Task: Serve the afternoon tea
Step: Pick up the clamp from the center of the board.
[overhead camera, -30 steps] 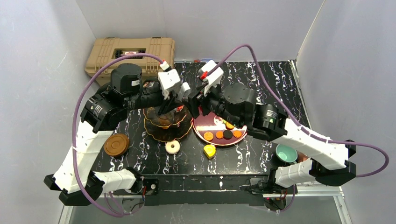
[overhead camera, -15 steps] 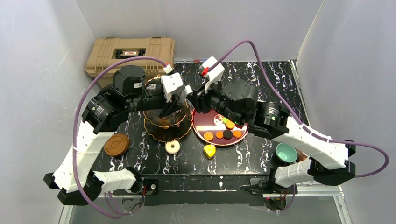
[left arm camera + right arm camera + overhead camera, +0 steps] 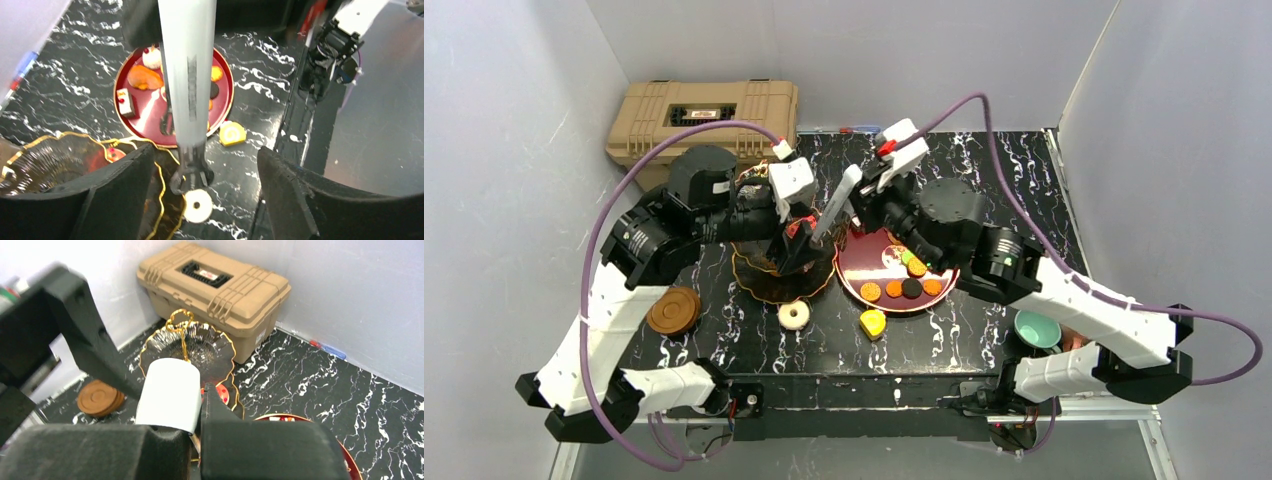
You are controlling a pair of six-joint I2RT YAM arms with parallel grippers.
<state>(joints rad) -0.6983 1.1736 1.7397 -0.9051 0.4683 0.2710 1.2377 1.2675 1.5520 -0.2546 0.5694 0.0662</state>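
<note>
The dark three-tier stand (image 3: 769,280) with gold rims stands left of the red plate (image 3: 864,268), which holds several sweets (image 3: 911,288). My left gripper (image 3: 794,255) hangs open over the stand's right side, the lower end of a white-handled tool between its fingers (image 3: 120,195). A red sweet (image 3: 114,154) lies on a tier beside it. My right gripper (image 3: 844,185), holding the same tool, reaches in from the right. It is shut, its tip at the tool's upper end. A white donut (image 3: 794,315) and a yellow roll (image 3: 873,323) lie on the table.
A tan case (image 3: 704,110) sits at the back left, close behind the stand (image 3: 200,347). Stacked brown saucers (image 3: 673,310) lie front left. A teal cup (image 3: 1036,327) stands front right, by the right arm. Grey walls close in both sides.
My left gripper has opened over the stand. My right gripper has closed, and its wrist has swung back to the right, its tip moving with it.
</note>
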